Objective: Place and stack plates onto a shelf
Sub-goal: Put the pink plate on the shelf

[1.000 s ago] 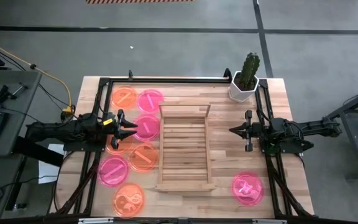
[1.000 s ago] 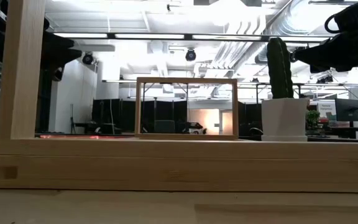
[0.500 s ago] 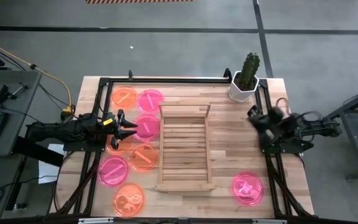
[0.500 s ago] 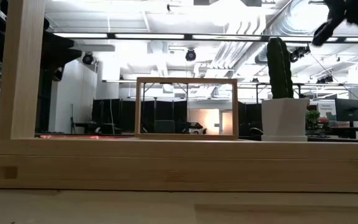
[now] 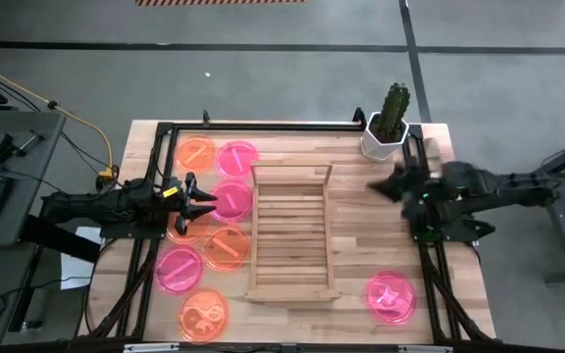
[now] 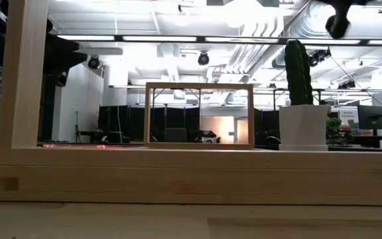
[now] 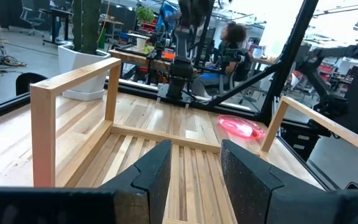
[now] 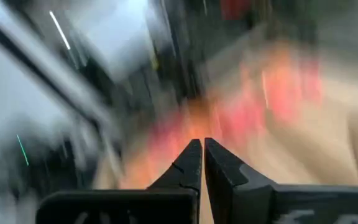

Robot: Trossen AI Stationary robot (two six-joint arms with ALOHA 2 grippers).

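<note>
The light-wood slatted shelf [image 5: 292,235] lies mid-table, a raised frame [image 5: 291,172] at its far and near ends; nothing is on it. Several pink and orange plates [image 5: 228,247] lie flat on the table left of the shelf, and one pink plate [image 5: 391,296] lies at the near right. My left gripper [image 5: 209,201] hovers open over the left plates, pointing at the shelf [image 7: 166,155]. My right gripper [image 5: 376,186] is shut, raised above the table right of the shelf; its wrist view is motion-blurred [image 8: 202,144].
A cactus in a white pot [image 5: 385,127] stands at the far right corner, close to my right arm. Black frame rails run along the table's edges. Bare tabletop lies between the shelf and the right pink plate. A person [image 7: 232,37] is in the room beyond the table.
My right gripper has risen and swung: it first drew back toward the table's right edge while turning, then reached out again toward the shelf, a little nearer the far edge and higher. The left arm, plates and shelf have stayed put.
</note>
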